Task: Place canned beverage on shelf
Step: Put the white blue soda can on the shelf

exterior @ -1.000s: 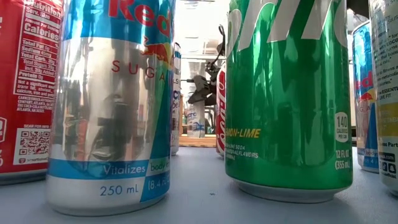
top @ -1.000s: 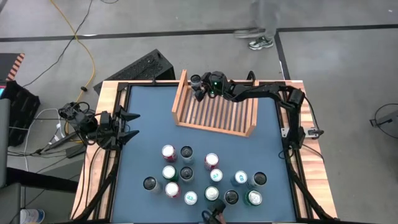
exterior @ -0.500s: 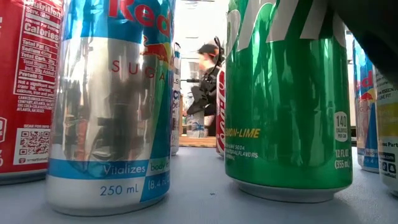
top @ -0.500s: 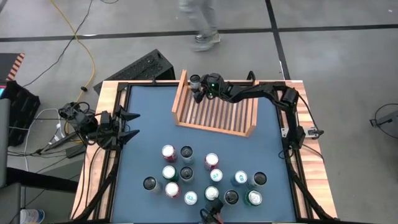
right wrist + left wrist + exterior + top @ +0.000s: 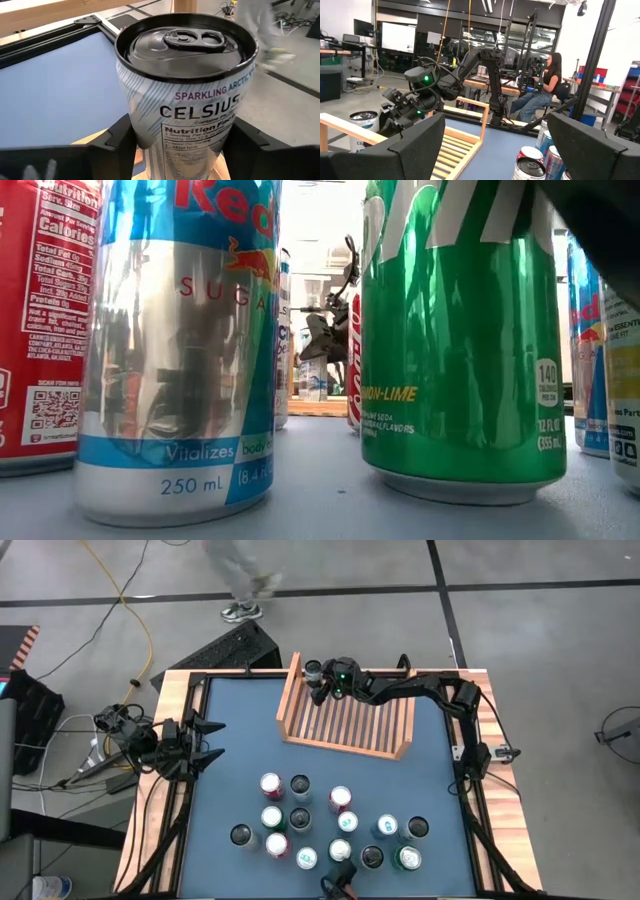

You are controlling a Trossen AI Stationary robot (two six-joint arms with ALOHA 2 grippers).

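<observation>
A white Celsius can (image 5: 187,95) with a black top stands upright at the shelf's far left corner (image 5: 314,668). My right gripper (image 5: 322,682) reaches across the shelf's far edge from the table's right and is shut on this can. The shelf (image 5: 350,725) is a light wooden slatted tray lying on the blue mat at the table's far middle. In the left wrist view the can (image 5: 362,127) shows behind the shelf's side wall, next to my right gripper (image 5: 395,117). My left gripper (image 5: 205,740) waits open at the table's left edge, holding nothing. My right gripper pinches the Celsius can between its two fingers, one on each side of the can's wall (image 5: 131,132), below the top rim. The fingers come nearly level, slanting a little down, from the table's right. The can stands upright; its bottom is hidden by the fingers.
Several cans (image 5: 330,825) stand clustered on the mat near the front edge; a green can (image 5: 460,330) and a silver-blue can (image 5: 180,340) fill the low view. The rest of the shelf's slats (image 5: 365,720) are bare. A person (image 5: 245,580) walks beyond the far edge.
The person beyond the far edge has walked toward the left. Both arms have stayed about where they were, and the can has kept its place at the shelf's far left corner.
</observation>
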